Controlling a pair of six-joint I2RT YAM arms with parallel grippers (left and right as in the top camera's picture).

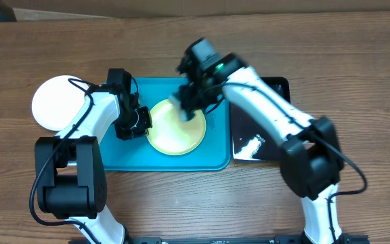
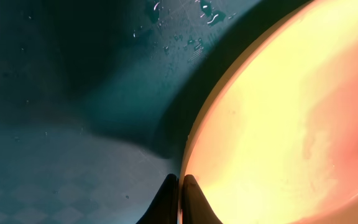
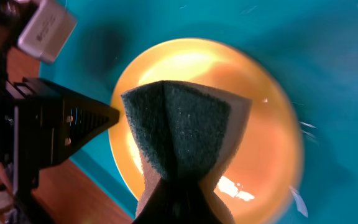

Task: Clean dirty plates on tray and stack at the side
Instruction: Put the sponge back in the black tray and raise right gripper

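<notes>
On the turquoise tray (image 1: 114, 154), the left gripper (image 2: 179, 186) pinches the pale yellow plate (image 1: 175, 135) by its rim; the right gripper (image 3: 179, 186), clamped on a green sponge (image 3: 179, 121), holds it over that plate.

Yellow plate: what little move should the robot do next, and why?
Probably carrying the sponge away from the yellow plate to set it down. The right claw is shut on the sponge, which sits over one edge of the plate, lifted clear of its face. The left claw pinches the rim, which seems to steady the plate on the blue tray.
</notes>
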